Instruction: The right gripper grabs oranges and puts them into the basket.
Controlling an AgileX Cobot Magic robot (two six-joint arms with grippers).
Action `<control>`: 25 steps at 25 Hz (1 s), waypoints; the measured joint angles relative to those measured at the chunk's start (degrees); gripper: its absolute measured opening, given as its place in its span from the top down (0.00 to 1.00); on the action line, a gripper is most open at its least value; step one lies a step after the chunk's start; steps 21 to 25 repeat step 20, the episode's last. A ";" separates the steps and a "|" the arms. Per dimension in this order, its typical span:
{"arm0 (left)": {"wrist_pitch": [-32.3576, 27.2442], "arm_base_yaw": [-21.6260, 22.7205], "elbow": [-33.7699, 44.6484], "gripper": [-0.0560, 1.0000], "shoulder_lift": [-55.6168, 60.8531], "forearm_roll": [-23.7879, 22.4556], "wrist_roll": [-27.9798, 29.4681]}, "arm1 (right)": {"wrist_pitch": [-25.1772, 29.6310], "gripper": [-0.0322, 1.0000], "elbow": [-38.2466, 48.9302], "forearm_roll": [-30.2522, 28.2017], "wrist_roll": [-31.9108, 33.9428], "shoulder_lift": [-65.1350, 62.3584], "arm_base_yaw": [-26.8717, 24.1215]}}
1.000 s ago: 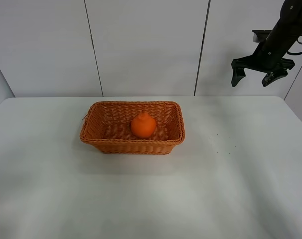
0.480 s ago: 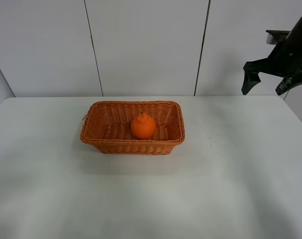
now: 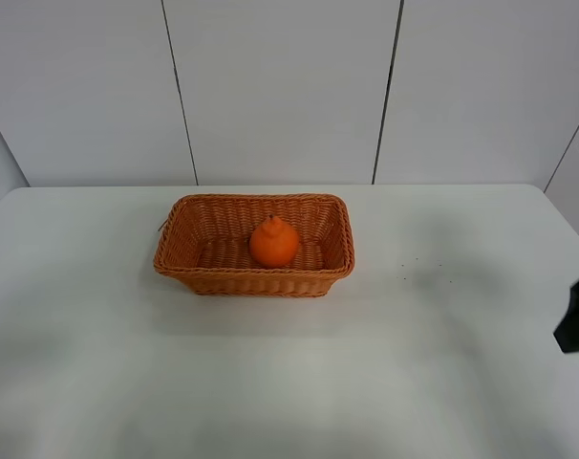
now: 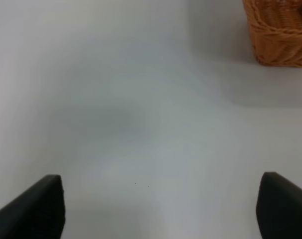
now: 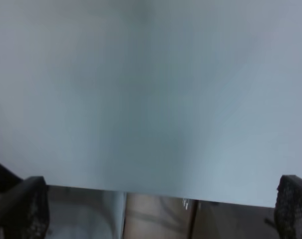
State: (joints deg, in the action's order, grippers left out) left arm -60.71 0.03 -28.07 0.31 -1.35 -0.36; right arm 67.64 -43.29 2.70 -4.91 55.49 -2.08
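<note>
The orange (image 3: 274, 241) sits inside the wicker basket (image 3: 180, 260) at the middle of the white table, knob up. Only a dark bit of my right arm (image 3: 578, 330) shows at the right edge of the exterior view, far from the basket. In the right wrist view my right gripper (image 5: 161, 199) is open and empty, its fingertips (image 5: 31, 204) wide apart over bare table near its edge. My left gripper (image 4: 161, 199) is open and empty over bare table. A corner of the basket (image 4: 280, 35) shows ahead of it. The left gripper is out of the exterior view.
The white table (image 3: 289, 382) ends at a paneled wall at the back. The right wrist view shows the table's edge (image 5: 156, 191) with floor beyond it. A few tiny dark specks (image 3: 418, 268) lie right of the basket.
My right gripper has moved from high at the back right, in front of the wall, toward the camera and to the right, almost out of the exterior view. The orange and basket have not moved.
</note>
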 joint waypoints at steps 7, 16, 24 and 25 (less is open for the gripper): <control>0.00 0.00 0.00 0.11 0.00 0.00 0.00 | -8.03 0.30 14.43 -1.95 5.80 -30.07 0.00; 0.00 0.00 0.00 0.11 0.00 0.00 0.00 | -8.80 0.30 14.88 -2.13 6.00 -54.64 0.00; 0.00 0.00 0.00 0.11 0.00 0.00 0.00 | -8.80 0.30 14.88 -2.13 6.00 -55.65 0.00; 0.00 0.00 0.00 0.11 0.00 0.00 0.00 | -8.80 0.30 14.88 -2.13 6.00 -55.65 0.00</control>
